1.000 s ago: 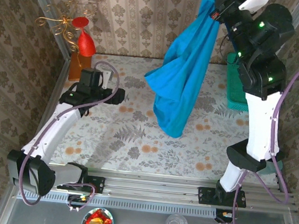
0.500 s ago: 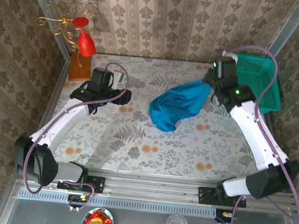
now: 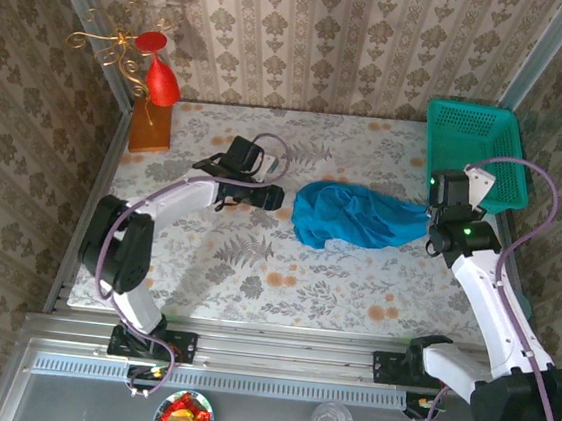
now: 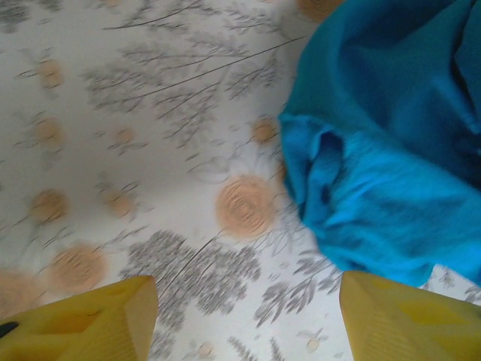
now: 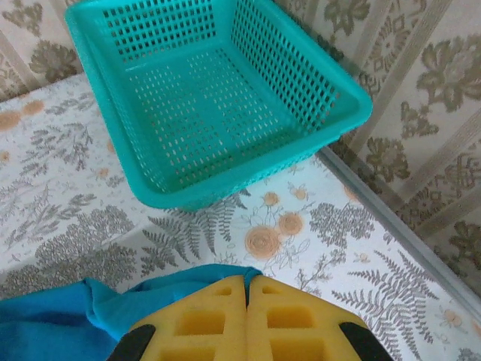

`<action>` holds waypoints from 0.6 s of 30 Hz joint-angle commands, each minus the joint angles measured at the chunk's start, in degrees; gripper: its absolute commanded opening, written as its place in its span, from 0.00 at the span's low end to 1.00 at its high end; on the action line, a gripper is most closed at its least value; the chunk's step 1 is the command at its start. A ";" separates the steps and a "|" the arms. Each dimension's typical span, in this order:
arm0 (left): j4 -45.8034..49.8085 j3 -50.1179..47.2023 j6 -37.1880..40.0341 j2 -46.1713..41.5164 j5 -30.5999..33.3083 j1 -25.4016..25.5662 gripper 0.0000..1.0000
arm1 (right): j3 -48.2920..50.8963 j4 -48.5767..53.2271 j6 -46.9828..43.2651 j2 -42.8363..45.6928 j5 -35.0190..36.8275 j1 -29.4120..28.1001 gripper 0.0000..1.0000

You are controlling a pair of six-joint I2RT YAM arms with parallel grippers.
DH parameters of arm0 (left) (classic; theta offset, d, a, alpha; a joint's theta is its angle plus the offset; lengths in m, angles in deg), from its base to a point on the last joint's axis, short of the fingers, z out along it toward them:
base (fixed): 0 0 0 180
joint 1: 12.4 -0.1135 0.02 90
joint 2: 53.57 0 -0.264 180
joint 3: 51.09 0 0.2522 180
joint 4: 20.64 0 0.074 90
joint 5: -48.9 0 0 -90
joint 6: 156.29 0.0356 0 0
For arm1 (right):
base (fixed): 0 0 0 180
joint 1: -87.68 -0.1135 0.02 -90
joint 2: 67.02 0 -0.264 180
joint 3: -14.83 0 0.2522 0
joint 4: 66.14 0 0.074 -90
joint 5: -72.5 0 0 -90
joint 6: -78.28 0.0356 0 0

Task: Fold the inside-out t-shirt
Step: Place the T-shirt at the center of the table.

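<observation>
Cloth that hung high in the air a second ago now lies on the table (image 3: pixel 255 268). The t-shirt (image 3: pixel 356 216) is a bunched teal heap, one end close to the basket (image 3: pixel 473 110) and the rest trailing away from it toward the middle of the table. I take that to mean the lifting is over and the spreading can start, though no fold is made yet. The right gripper (image 3: pixel 427 224) has come down beside the basket's near corner, its jaws pressed together with the t-shirt's end running in under them (image 5: pixel 246 301). The left gripper (image 3: pixel 274 199) has swung in to the heap's far end from the basket and has narrowed its jaws, though they stand apart with only bare table between them (image 4: pixel 248 323). Much is unclear: the crumpling hides collar, sleeves and hem, so I cannot tell which part either gripper faces, nor whether the seams are outward. The pinch under the right fingers (image 5: pixel 203 320) is covered by the fingers themselves, and the left wrist view is blurred.
</observation>
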 commanded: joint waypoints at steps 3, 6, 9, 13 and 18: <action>-1.90 7.48 -3.11 7.21 -5.00 1.14 0.66 | 1.97 -0.67 3.92 1.20 -3.43 0.12 0.00; -2.39 10.15 -4.38 10.98 -6.48 1.23 0.67 | 2.37 -0.19 4.64 1.46 -4.64 0.12 0.00; -2.97 12.69 -5.27 14.77 -8.15 1.23 0.64 | 2.91 -0.01 5.42 2.05 -5.54 0.12 0.00; -2.08 16.20 -6.31 19.24 -11.06 1.23 0.49 | 3.12 -0.01 6.73 2.57 -7.83 0.12 0.00; -7.82 15.70 -8.64 18.36 -15.64 0.33 0.14 | 2.90 -2.12 7.59 2.40 -11.99 0.06 0.00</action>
